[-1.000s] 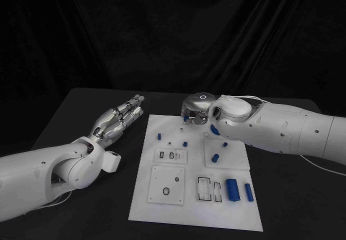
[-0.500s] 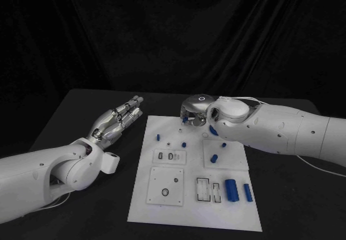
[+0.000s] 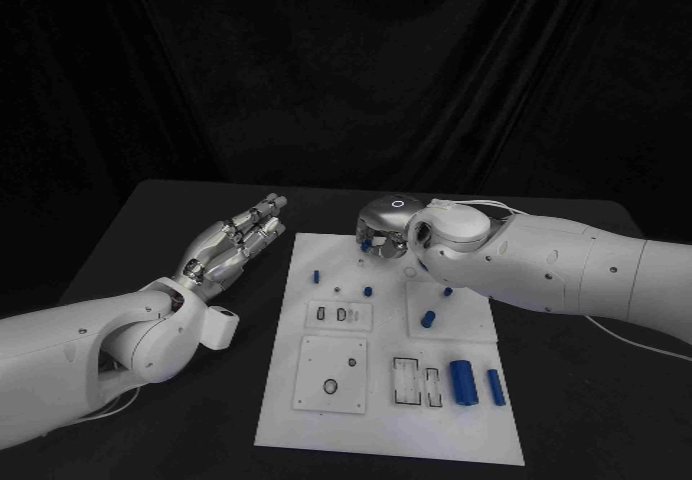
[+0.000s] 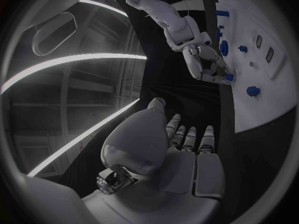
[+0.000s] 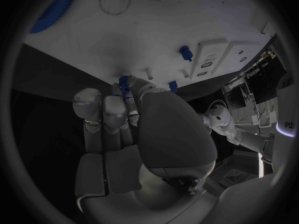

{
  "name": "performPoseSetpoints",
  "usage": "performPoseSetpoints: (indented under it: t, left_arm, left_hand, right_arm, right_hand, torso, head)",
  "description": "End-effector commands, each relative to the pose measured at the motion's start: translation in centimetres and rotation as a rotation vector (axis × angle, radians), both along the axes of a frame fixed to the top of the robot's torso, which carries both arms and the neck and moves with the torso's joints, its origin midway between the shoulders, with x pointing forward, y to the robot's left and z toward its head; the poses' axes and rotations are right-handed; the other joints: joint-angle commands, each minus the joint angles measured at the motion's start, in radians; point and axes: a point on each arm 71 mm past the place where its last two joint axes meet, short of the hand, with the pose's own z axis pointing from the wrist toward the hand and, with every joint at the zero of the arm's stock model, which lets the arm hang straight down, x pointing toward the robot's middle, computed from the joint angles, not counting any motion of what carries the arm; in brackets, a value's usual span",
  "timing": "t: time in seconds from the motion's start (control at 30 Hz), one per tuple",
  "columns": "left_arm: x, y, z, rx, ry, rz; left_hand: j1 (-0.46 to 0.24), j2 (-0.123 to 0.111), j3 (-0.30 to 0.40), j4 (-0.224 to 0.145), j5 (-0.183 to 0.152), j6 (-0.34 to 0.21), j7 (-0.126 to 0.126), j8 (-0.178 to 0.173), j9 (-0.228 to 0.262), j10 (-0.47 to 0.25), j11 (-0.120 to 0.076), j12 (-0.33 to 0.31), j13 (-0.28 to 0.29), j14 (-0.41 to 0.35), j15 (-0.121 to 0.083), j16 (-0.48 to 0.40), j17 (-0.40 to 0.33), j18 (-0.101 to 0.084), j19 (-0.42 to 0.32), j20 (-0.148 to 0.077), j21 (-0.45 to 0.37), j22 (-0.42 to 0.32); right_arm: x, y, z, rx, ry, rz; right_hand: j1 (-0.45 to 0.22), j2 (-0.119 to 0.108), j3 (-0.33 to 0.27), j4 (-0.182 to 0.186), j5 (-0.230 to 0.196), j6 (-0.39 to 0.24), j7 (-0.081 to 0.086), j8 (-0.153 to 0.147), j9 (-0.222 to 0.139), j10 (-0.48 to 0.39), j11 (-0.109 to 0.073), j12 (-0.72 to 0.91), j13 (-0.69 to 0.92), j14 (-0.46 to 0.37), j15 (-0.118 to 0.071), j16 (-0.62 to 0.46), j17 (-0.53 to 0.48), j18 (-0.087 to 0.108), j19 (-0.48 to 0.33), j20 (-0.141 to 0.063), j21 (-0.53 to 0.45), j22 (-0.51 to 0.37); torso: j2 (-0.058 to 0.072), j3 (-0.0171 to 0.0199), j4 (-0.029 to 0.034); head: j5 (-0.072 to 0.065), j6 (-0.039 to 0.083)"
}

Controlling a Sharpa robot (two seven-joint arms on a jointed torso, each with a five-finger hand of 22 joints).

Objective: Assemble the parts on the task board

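Since earlier frame we see right hand (image 3: 385, 228) shifted slightly leftward over task board (image 3: 378, 420) far edge, fingertips pinching small blue part (image 5: 124, 82). Left hand (image 3: 234, 243) empty, fingers straight, beside board's left edge on open black table (image 3: 173, 210). Blue cylinders (image 3: 464, 380) sit well nearer us.

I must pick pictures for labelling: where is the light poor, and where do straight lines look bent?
Head view: dim, black backdrop, but the white board stands out with straight edges. Left wrist view: fisheye, the board edge curves; bright streaks of room light. Right wrist view: the right hand is shadowed and hides much of the board.
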Motion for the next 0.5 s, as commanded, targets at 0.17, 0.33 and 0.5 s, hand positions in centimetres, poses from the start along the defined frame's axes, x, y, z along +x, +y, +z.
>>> performPoseSetpoints:
  t: [0.17, 0.33, 0.5]
  left_arm:
    - [-0.12, -0.14, 0.85, -0.054, -0.091, -0.019]
    - [-0.03, -0.19, 0.79, -0.052, -0.088, -0.019]
    - [0.05, -0.20, 0.74, -0.050, -0.085, -0.020]
  left_hand:
    - [0.015, 0.000, 0.011, 0.002, 0.006, 0.034, 0.007, 0.011, 0.004, 0.001, 0.017, -0.001, 0.002, -0.001, 0.003, -0.004, -0.001, 0.018, 0.002, 0.010, 0.006, 0.001]
    - [0.015, 0.000, 0.011, 0.002, 0.006, 0.034, 0.008, 0.011, 0.004, 0.000, 0.017, -0.002, 0.002, -0.001, 0.003, -0.004, -0.001, 0.018, 0.002, 0.010, 0.006, 0.001]
    - [0.016, 0.000, 0.011, 0.002, 0.006, 0.033, 0.008, 0.011, 0.004, -0.001, 0.018, -0.002, 0.001, -0.001, 0.003, -0.004, -0.001, 0.018, 0.002, 0.010, 0.006, 0.001]
  right_arm:
    - [-0.09, -0.03, -0.54, -0.009, 0.011, -0.009]
    - [-0.11, -0.09, -0.64, -0.011, 0.014, -0.014]
    - [0.09, -0.61, -0.58, -0.002, 0.000, -0.045]
  right_hand:
    - [-0.007, -0.006, 0.004, 0.004, -0.009, -0.009, 0.001, -0.002, -0.002, -0.010, -0.001, -0.001, 0.001, -0.002, -0.001, 0.000, -0.003, -0.020, -0.003, 0.001, 0.004, 0.002]
    - [-0.038, -0.026, -0.011, 0.014, -0.038, -0.091, -0.022, -0.005, -0.007, -0.088, 0.013, -0.001, 0.000, -0.009, 0.005, -0.006, -0.010, -0.020, -0.012, 0.002, 0.000, 0.007]
    - [-0.067, -0.033, -0.141, 0.019, -0.065, -0.432, -0.116, -0.012, -0.015, -0.305, 0.033, -0.001, 0.001, -0.043, 0.005, -0.040, -0.053, -0.013, -0.047, 0.008, -0.041, -0.016]
  torso:
    - [-0.001, -0.0001, 0.0010]
    - [-0.001, -0.0001, -0.0004]
    - [-0.001, -0.0002, -0.0003]
  head:
    - [0.002, -0.002]
    - [0.003, 0.000]
    - [0.004, 0.003]
